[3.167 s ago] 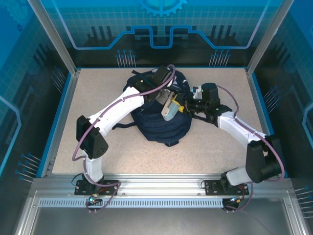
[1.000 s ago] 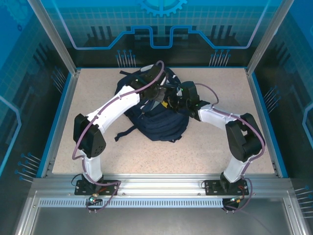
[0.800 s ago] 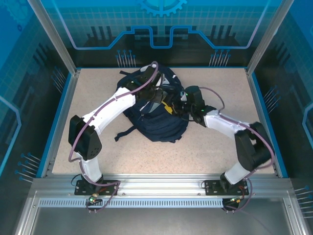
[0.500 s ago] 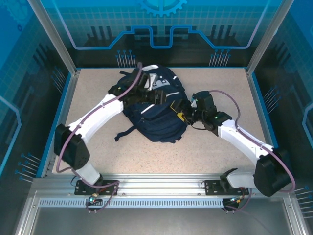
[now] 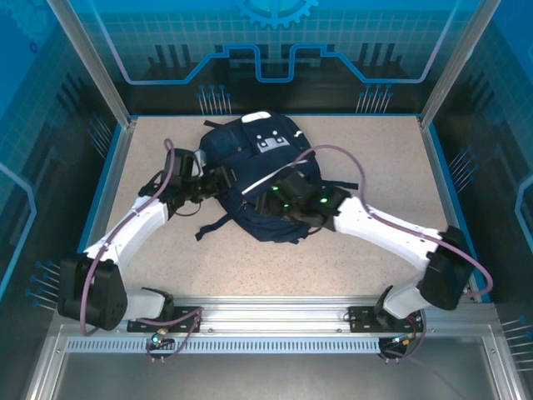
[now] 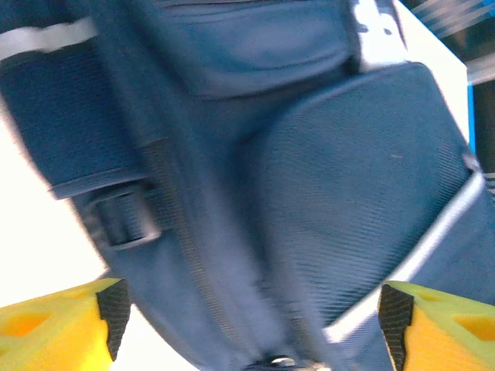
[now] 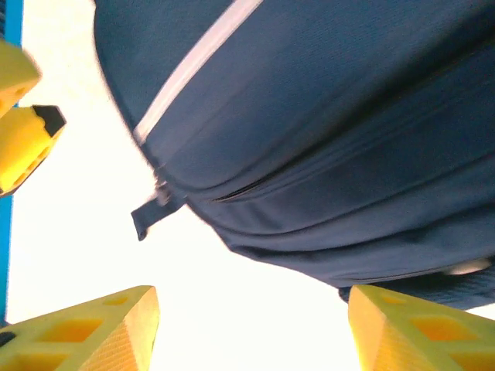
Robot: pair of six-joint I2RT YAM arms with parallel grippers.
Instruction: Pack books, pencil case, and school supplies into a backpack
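Left wrist view: left gripper (image 6: 251,321) spread wide, holding nothing
The right gripper (image 7: 251,325) gapes too, both just beside the navy backpack (image 5: 240,152), which lies in the middle of the speckled table (image 5: 375,158)

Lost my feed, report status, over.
Left hand open, empty, beside backpack. Right hand open, empty, arm across backpack. Backpack lying on table.

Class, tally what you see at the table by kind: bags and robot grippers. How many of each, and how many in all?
Navy backpack: 1
Grippers: 2 (left gripper, right gripper, both open)
Total: 3
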